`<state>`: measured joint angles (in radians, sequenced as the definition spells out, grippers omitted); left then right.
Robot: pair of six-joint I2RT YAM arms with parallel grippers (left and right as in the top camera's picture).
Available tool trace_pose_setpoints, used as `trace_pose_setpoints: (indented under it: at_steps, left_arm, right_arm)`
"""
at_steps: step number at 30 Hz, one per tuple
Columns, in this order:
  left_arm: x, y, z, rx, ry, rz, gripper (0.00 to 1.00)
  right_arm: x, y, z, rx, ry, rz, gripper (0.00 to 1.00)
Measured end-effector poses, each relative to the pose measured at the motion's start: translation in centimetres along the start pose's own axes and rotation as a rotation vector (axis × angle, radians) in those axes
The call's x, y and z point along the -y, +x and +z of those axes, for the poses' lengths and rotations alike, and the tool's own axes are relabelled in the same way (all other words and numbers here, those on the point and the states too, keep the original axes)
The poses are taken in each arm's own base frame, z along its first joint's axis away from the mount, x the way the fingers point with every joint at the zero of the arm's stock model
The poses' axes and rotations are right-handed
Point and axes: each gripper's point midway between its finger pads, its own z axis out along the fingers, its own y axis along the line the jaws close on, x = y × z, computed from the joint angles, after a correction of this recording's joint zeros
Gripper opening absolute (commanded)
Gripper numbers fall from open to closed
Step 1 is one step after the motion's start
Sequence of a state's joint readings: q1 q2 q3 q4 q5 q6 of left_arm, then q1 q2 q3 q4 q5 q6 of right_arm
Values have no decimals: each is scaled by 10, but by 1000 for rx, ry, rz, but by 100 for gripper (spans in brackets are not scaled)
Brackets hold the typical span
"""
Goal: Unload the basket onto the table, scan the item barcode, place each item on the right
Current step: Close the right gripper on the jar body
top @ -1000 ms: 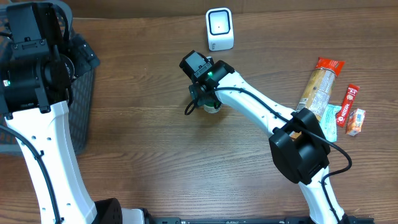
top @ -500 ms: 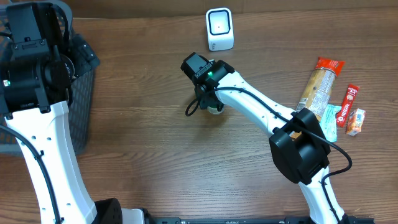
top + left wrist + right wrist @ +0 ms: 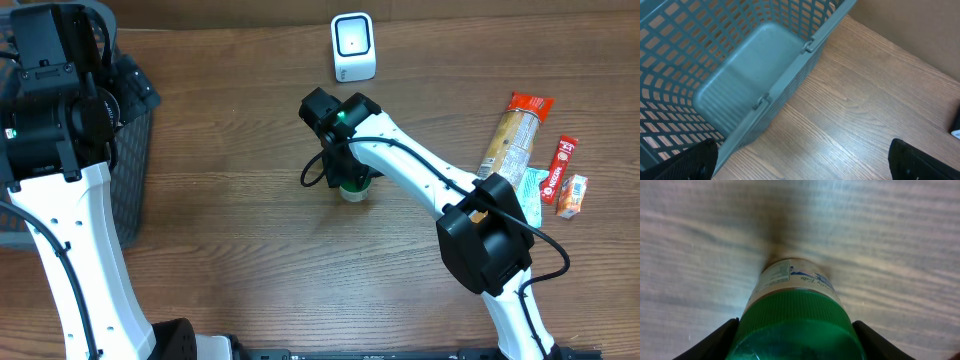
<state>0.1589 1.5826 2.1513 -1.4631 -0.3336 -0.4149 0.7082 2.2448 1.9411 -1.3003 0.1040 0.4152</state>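
Two arms at a wooden table (image 3: 230, 260), one item in hand. Nearest, right under the right wrist: a small bottle (image 3: 792, 280) with a green cap, upright, a white printed label just below the cap. Right gripper (image 3: 796, 339) clamped on that cap, one dark finger pressed to each side. Impossible to tell whether resting on the wood or just off it. No barcode visible on the stretch of label shown. From overhead, bottle at mid-table, beneath the bent right arm. Off to the right side, well apart from the bottle: a cluster of snack packets (image 3: 518, 135), lying flat. At the left edge: a grey mesh basket (image 3: 745, 85), with the left gripper (image 3: 805, 162) near its rim, fingers spread wide apart, holding nothing. Farthest away, at the back edge of the table: a white scanner (image 3: 353, 47) with a dark window, well apart from the bottle. Judged progress: early to middle. Done: item chosen and gripped. Left to do: carrying to the scanner, turning the label's barcode toward the window.
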Motion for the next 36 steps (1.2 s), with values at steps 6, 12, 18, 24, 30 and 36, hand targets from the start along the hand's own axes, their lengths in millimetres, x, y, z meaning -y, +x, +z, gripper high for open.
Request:
trace_pose_setpoints:
  at_steps: [6, 12, 18, 24, 30, 36]
  left_arm:
    - [0, 0, 0, 0, 0, 0, 100]
    - [0, 0, 0, 0, 0, 0, 100]
    - [0, 0, 0, 0, 0, 0, 100]
    - [0, 0, 0, 0, 0, 0, 99]
    - [0, 0, 0, 0, 0, 0, 100]
    - [0, 0, 0, 0, 0, 0, 100]
  right_arm:
    - [-2, 15, -1, -68, -21, 3, 61]
    - [-3, 22, -2, -102, -31, 18, 63]
    - [-4, 32, -3, -146, -45, 24, 64]
    - [-6, 34, -3, -157, -57, 28, 69]
    - [-12, 29, 0, -144, -87, 30, 90]
    - [-17, 24, 1, -124, -105, 28, 100]
